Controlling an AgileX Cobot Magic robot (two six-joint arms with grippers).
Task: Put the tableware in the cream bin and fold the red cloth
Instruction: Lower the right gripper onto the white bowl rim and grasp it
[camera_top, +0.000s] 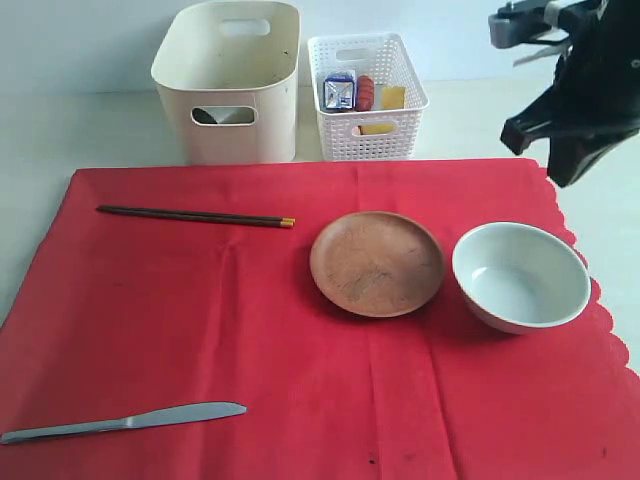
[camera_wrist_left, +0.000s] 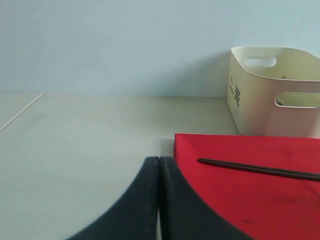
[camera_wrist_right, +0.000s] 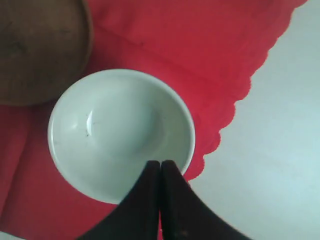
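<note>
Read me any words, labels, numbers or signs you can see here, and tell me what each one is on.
No text here is legible.
On the cream bin: a dark printed block on one end wall, too blurred to read.
On the blue-white carton in the white lattice basket: printing on its face, too small to read.

Black arm (camera_top: 590, 95), tapered right claw (camera_wrist_right: 160, 163) — matte
</note>
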